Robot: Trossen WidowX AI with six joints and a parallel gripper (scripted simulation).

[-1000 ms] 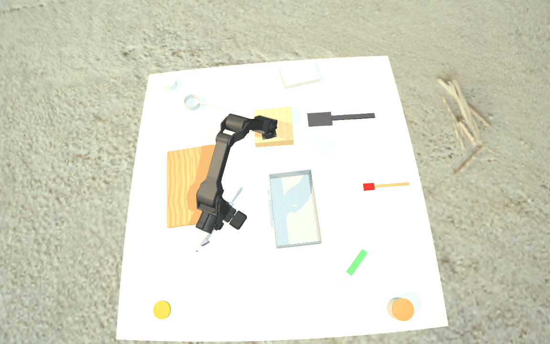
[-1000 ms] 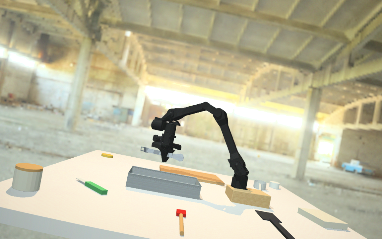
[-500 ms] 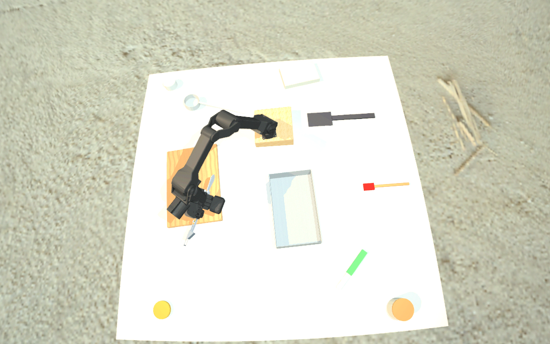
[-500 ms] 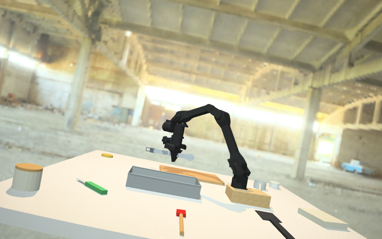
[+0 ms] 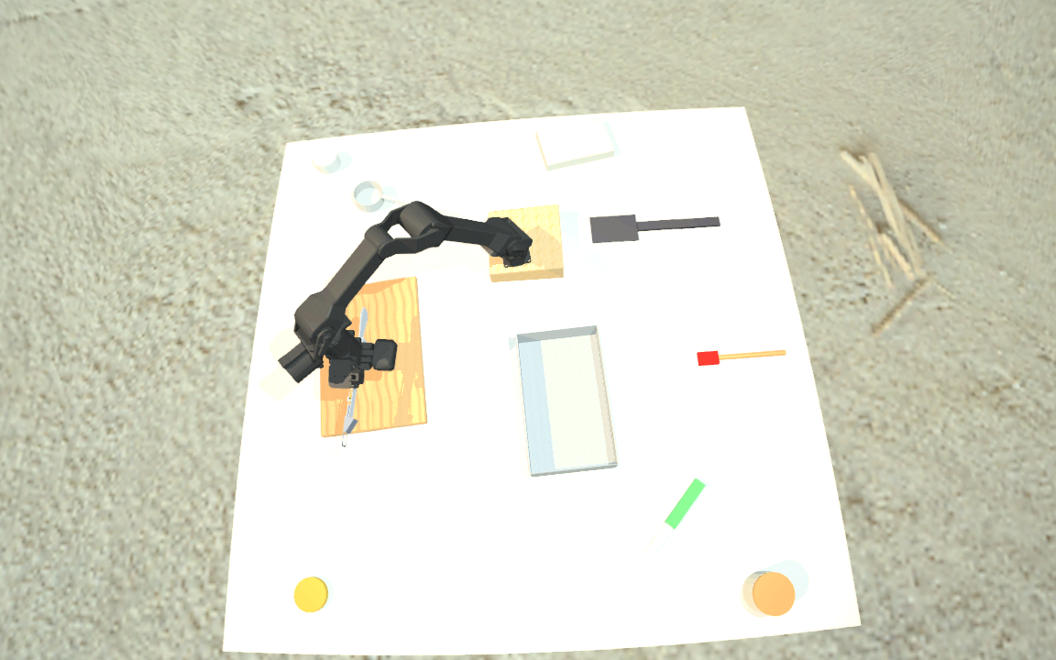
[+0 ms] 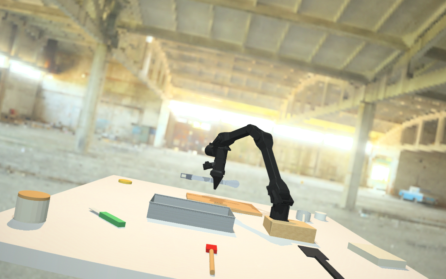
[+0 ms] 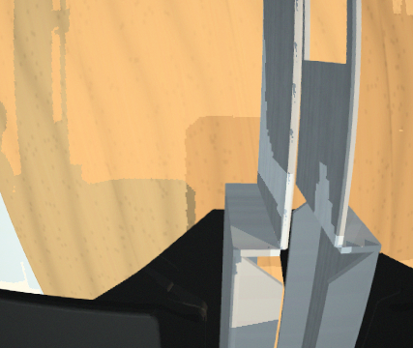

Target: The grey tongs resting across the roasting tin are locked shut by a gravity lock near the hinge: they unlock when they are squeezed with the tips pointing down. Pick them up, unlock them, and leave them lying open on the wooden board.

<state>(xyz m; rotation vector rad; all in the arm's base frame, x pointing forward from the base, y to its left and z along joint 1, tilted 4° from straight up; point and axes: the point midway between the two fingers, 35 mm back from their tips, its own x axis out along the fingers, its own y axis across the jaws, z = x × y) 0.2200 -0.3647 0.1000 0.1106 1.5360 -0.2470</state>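
The grey tongs (image 5: pixel 350 408) (image 6: pixel 196 178) (image 7: pixel 324 97) are held crosswise in my gripper (image 6: pixel 215 185) (image 7: pixel 253 225), which is shut on them. They hang nearly level above the wooden board (image 5: pixel 392 328) (image 6: pixel 249 209) (image 7: pixel 143 97), with the rounded tip end slightly lower than the ring end in the exterior view. In the wrist view the two arms lie close together, with a narrow gap. In the top view the ring end reaches past the board's near edge, and the arm hides the middle of the tongs. The lock's state cannot be told. The roasting tin (image 5: pixel 607 410) (image 6: pixel 189 216) has nothing across it.
My arm's wooden base block (image 5: pixel 548 270) (image 6: pixel 289 230) stands behind the tin. A small cup-like pan (image 5: pixel 368 196) (image 6: pixel 302 216) stands beyond the board. A yellow disc (image 5: pixel 310 594) (image 6: pixel 124 181), green-handled knife (image 5: pixel 685 502) (image 6: pixel 112 219) and red-headed tool (image 5: pixel 708 357) (image 6: pixel 211 248) lie farther off.
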